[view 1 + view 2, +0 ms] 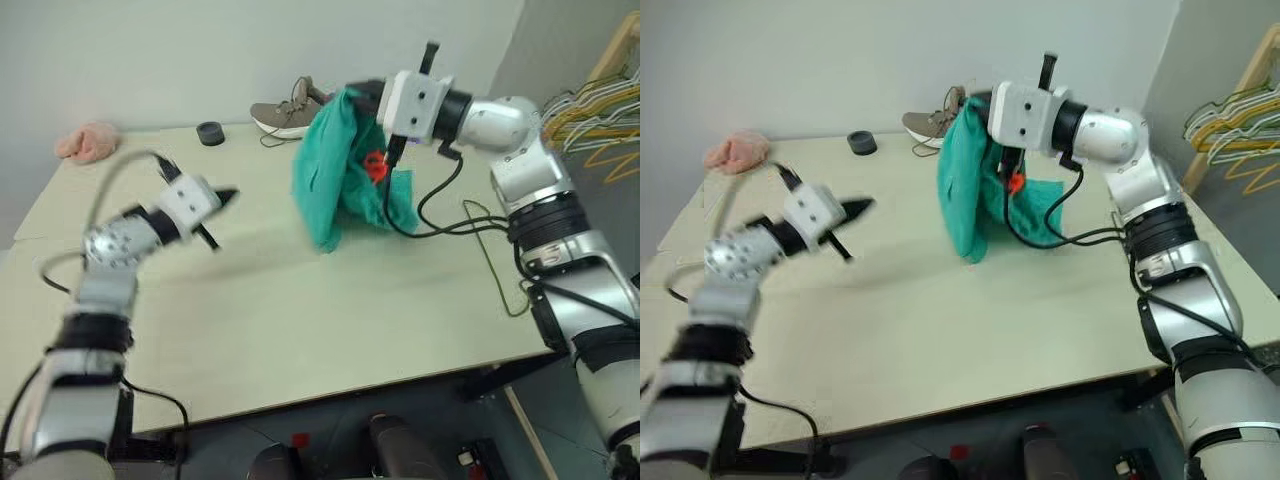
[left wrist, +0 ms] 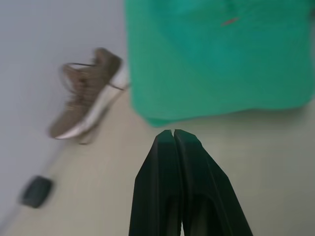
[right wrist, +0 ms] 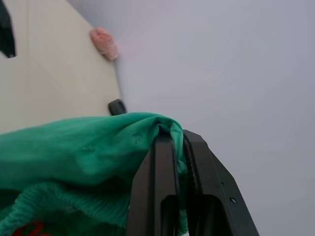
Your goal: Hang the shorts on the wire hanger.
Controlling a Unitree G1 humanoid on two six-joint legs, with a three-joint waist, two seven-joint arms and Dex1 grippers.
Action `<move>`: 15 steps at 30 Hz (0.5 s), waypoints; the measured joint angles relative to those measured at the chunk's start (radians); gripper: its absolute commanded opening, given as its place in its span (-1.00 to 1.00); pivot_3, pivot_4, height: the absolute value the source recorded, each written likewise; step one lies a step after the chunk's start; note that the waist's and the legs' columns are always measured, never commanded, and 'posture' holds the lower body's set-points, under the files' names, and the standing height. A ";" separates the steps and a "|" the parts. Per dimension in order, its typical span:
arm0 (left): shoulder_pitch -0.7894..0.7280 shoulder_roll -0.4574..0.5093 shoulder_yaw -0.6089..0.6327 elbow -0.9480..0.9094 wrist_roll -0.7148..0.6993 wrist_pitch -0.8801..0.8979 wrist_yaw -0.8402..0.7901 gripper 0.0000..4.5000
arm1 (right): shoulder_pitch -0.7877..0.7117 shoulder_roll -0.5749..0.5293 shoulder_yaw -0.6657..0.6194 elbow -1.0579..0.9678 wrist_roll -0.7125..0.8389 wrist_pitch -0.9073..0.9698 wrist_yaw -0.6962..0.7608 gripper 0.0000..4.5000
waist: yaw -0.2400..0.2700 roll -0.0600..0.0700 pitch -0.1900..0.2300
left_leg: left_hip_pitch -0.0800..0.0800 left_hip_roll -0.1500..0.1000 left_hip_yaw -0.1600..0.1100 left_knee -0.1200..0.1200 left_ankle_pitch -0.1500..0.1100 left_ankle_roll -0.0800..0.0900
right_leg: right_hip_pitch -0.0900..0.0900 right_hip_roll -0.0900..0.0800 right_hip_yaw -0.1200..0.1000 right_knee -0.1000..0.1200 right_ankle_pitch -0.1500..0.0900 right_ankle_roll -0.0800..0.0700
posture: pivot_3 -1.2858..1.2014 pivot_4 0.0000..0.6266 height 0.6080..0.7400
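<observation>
Item: teal-green fabric shorts (image 1: 975,185), hanging above the beige table (image 1: 940,320)
Right gripper (image 3: 178,140) is pinching their top edge; left gripper (image 2: 173,135) is hovering apart, fingers pressed together, empty.

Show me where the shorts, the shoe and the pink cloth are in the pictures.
shorts (image 1: 325,185), left eye view, middle of the hanging fabric.
shoe (image 1: 285,112), left eye view, side of the upper.
pink cloth (image 1: 87,142), left eye view, middle of the lump.
</observation>
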 measured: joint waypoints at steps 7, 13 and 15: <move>0.094 -0.108 -0.031 -0.174 0.022 0.031 0.046 0.23 | 0.053 0.000 -0.008 -0.218 0.031 0.197 0.068 -1.00 | 0.005 0.000 0.000 | 0.001 -0.001 -0.002 0.000 0.000 0.000 | 0.001 0.001 -0.001 0.001 0.000 0.000 | -0.10 -0.75 1.00; 0.031 -0.233 -0.063 -0.036 0.208 -0.053 0.285 0.99 | 0.085 -0.007 -0.014 -0.333 0.057 0.319 0.110 -1.00 | 0.006 -0.001 0.000 | 0.000 -0.003 -0.002 0.001 0.000 0.001 | 0.002 0.001 -0.001 -0.002 0.002 0.003 | -0.13 -0.75 1.00; -0.005 -0.273 -0.071 0.022 0.242 -0.086 0.337 0.99 | 0.085 -0.010 -0.022 -0.358 0.060 0.343 0.115 -1.00 | 0.005 -0.001 -0.001 | 0.000 -0.003 -0.002 0.001 0.000 0.001 | 0.002 0.001 -0.001 -0.002 0.002 0.003 | -0.14 -0.76 1.00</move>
